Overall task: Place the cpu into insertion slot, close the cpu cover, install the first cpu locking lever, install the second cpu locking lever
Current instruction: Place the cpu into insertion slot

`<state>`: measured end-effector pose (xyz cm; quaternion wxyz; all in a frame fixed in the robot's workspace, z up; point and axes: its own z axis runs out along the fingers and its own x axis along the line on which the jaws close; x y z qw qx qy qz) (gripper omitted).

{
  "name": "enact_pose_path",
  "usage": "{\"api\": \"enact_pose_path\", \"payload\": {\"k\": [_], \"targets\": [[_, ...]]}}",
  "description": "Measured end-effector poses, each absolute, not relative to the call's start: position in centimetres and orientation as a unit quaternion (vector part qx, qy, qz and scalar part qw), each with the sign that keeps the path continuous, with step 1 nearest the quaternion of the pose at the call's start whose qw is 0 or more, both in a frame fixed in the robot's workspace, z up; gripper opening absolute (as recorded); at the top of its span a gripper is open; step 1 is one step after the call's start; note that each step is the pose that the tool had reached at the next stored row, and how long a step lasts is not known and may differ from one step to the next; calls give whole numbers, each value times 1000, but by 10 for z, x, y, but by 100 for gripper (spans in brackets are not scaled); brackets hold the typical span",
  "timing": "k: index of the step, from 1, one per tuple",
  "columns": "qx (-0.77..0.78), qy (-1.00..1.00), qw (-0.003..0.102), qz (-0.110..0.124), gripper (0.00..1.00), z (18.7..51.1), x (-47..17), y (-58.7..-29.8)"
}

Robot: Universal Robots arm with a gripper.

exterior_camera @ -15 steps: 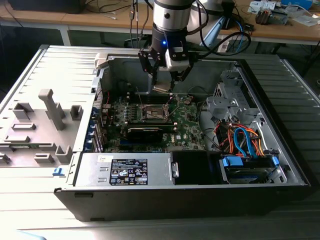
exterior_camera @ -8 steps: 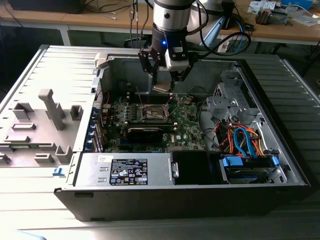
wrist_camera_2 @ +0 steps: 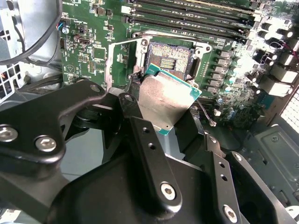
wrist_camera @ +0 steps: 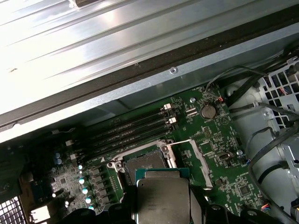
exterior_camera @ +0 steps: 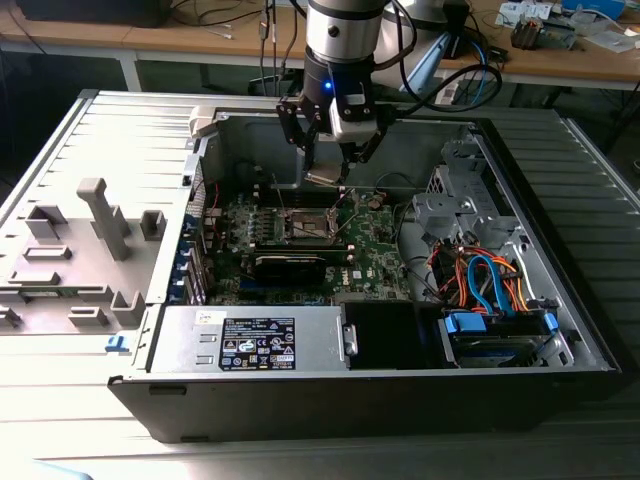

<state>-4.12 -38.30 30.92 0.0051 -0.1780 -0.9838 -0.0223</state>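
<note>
Gripper (wrist_camera_2: 161, 111) clamps the cpu (wrist_camera_2: 168, 93) by its edges, tilted | poised above the bare insertion slot (wrist_camera_2: 169, 56) for alignment | cpu cover (wrist_camera_2: 122, 63) lies open, clearing access.

My claw (wrist_camera_2: 161, 112) reads matt black, hard and smooth, dotted with bright metal screws. The cpu (wrist_camera_2: 166, 95) pinched in it has a silvery-grey metal lid with a dull, brushed sheen and a green edge. The slot (wrist_camera_2: 170, 58) looks dark and finely grained inside a pale metal rim. The board (wrist_camera_2: 88, 51) is green and faintly glossy. In the first wrist view the worktop (wrist_camera: 117, 42) is ribbed metal, glaring bright, and the battery (wrist_camera: 208, 111) is shiny metal. In the exterior view the cables (exterior_camera: 480, 280) wear smooth orange and blue plastic.
</note>
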Motion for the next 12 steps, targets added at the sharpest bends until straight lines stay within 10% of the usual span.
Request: {"api": "enact_pose_path", "payload": {"k": [12], "targets": [[-183,-983,5,-22,55,309,-41,-383]]}}
